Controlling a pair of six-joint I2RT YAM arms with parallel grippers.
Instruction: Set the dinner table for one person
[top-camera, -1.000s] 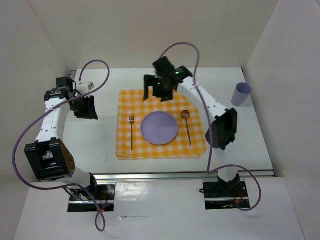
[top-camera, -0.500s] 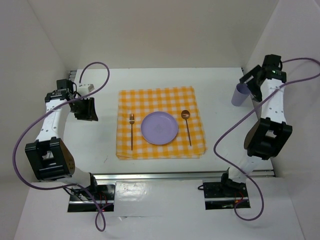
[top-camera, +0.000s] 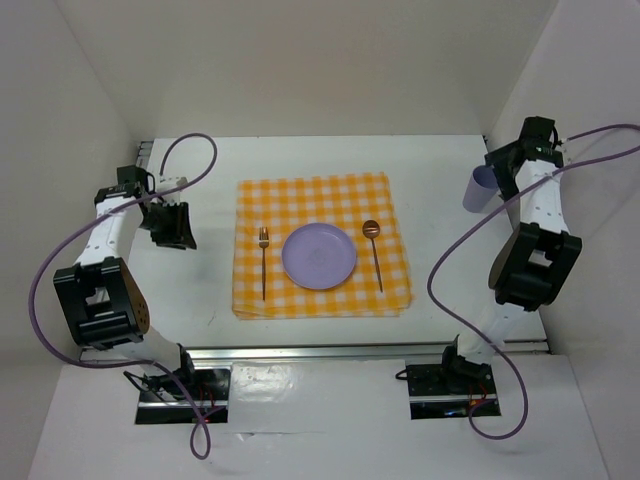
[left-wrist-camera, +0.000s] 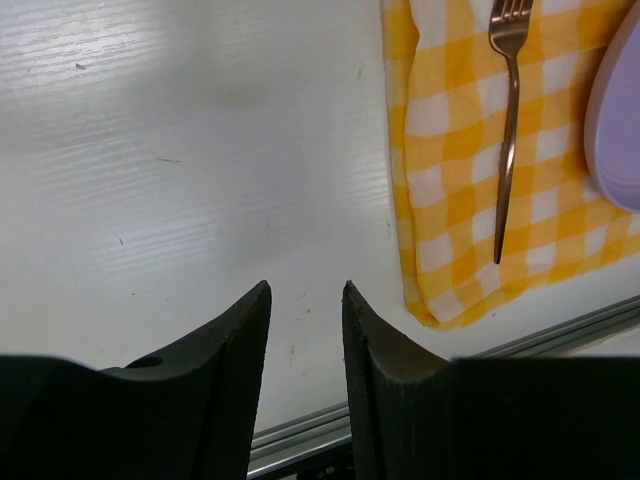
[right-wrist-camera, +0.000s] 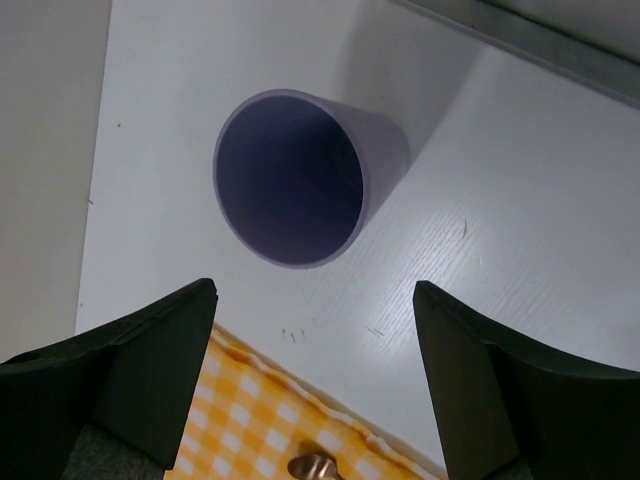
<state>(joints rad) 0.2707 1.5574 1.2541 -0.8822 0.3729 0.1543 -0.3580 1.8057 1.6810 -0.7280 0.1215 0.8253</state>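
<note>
From the top view, the right gripper (top-camera: 503, 168) had left its place above the far edge of the checked cloth (top-camera: 300, 195) and swung well out to the right of it. It had then settled beside the lilac cup (top-camera: 483, 188), which stood on the dinner table (top-camera: 200, 285) far to the right of the cloth. On the cloth the plate (top-camera: 319, 256), fork (top-camera: 264, 262) and spoon (top-camera: 374, 250) lay unchanged. The left gripper (top-camera: 172, 225) had barely stirred, waiting to the left of the cloth.

The left wrist view showed its fingers nearly closed and empty, over bare tabletop just left of the cloth.

In the right wrist view the fingers were spread wide and empty, with the upright cup just beyond them and not yet between them. Judging by this, the cup was the last piece outstanding, and the reach for it had begun.
</note>
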